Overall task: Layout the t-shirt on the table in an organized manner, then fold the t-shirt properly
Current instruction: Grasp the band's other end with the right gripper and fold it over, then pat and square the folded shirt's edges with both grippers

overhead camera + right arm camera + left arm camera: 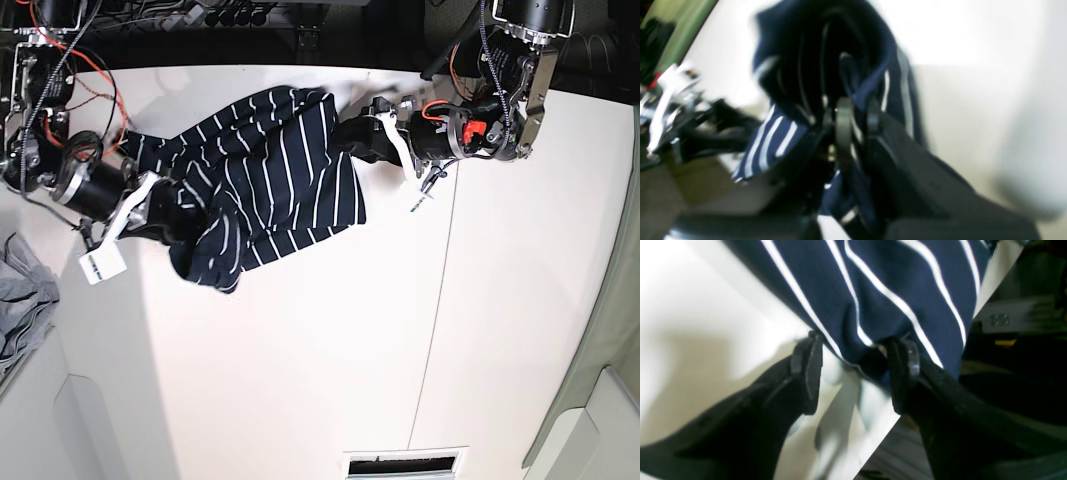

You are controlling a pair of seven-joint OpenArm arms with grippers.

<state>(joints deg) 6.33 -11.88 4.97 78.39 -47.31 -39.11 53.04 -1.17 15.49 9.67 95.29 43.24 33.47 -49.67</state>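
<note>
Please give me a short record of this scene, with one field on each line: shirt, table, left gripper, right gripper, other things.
shirt: t-shirt crumpled, not flat, at the table's far side
table: table white, with a thin dark seam
left gripper: left gripper open, at the shirt's edge
right gripper: right gripper shut on a fold of the shirt
other things: grey cloth at the table's edge

Grey cloth (pixel 22 300), left table edge

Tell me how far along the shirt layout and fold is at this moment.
Done: nothing tidy yet; the t-shirt lies rumpled on the table. In hand: the right gripper is shut on fabric, while the left gripper sits open at the shirt's edge. Left: spreading flat, then all folds.
</note>
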